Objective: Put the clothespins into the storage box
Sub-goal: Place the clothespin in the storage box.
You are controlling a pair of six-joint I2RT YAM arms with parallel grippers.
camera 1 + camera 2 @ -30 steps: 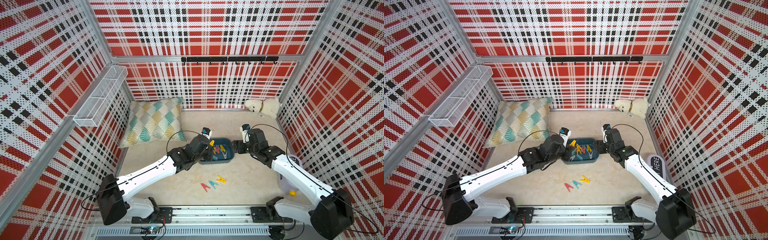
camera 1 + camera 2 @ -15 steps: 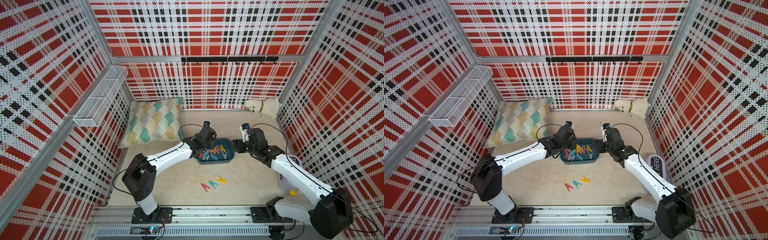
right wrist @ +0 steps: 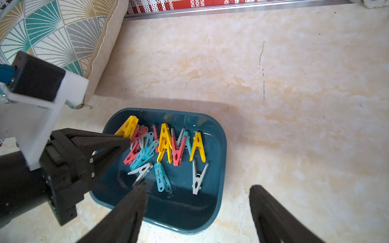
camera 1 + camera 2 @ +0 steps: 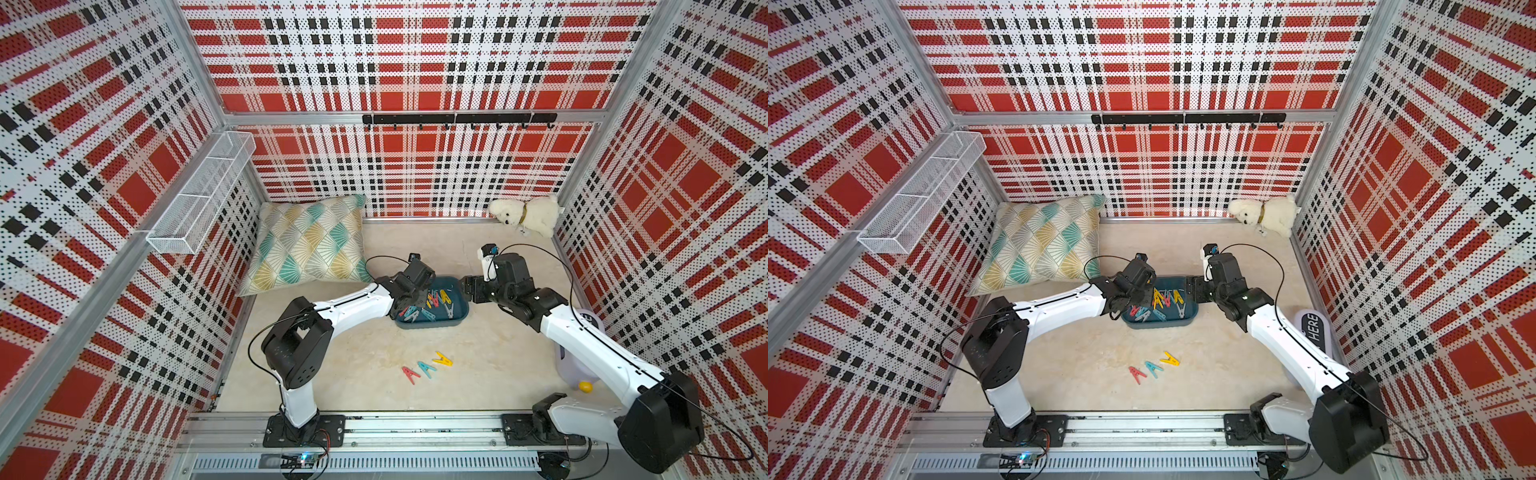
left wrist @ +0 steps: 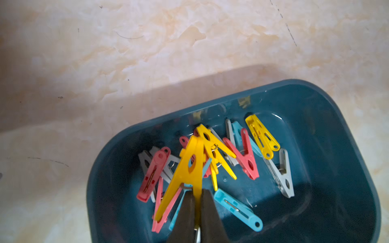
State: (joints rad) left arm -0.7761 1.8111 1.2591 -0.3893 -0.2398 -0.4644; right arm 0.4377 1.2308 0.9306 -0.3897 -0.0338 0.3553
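Note:
The storage box (image 4: 453, 316) is a dark teal tray on the floor in both top views, rim (image 4: 1188, 321), with several clothespins in red, yellow, teal and grey lying inside. My left gripper (image 5: 197, 195) hangs over its left end, shut on one leg of a yellow clothespin (image 5: 189, 166). My right gripper (image 3: 199, 186) stands open at the box's right end, its fingers (image 3: 130, 202) apart over the box's right wall. Three clothespins lie on the floor in front: red (image 4: 410, 374), teal (image 4: 426, 368), yellow (image 4: 443, 359).
A patterned cushion (image 4: 307, 245) lies at the back left, close to the box. A white plush dog (image 4: 525, 214) sits in the back right corner. A white wire basket (image 4: 199, 195) hangs on the left wall. A white object (image 4: 582, 353) stands under my right arm.
My left arm has folded, its elbow swinging in from the far left toward the middle, while its gripper stayed shut at the box's left end. The right arm has not moved.

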